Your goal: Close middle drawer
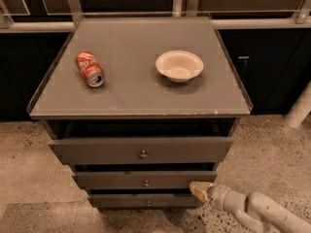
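The middle drawer [112, 179] is a low dark grey front with a small round knob [146, 183], set in the grey cabinet under the wider top drawer [97, 150]. It stands out only slightly, a little less than the top drawer. My gripper [199, 189], with a tan tip on a pale grey arm [257, 211], comes in from the lower right. Its tip rests at the right end of the middle drawer's front, just at its lower edge. The narrow bottom drawer [126, 201] sits just below.
A red soda can [89, 69] lies on its side and a white bowl [179, 65] stands on the cabinet top [131, 98]. Dark cabinets line the back. A white pole [301, 106] leans at the right. Speckled floor surrounds the cabinet.
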Available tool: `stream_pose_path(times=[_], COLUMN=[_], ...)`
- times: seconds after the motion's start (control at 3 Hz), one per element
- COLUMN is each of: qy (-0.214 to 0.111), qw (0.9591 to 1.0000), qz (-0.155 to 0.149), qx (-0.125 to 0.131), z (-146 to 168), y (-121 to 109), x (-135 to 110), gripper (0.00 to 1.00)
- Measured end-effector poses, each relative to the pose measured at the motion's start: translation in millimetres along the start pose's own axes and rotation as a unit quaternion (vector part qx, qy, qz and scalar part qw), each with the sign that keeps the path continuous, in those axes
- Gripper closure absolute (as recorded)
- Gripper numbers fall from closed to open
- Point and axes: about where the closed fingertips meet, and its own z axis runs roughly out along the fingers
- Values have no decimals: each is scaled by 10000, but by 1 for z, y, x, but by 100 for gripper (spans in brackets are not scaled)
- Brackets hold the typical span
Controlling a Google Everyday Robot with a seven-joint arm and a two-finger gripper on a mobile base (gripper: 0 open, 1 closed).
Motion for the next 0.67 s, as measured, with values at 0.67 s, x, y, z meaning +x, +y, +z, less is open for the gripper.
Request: stream_pose_path(times=[0.67], qy=[401], qw=[9987], qz=[230], qx=[-207], z=[-22], y=[20], x=[19], gripper=[100])
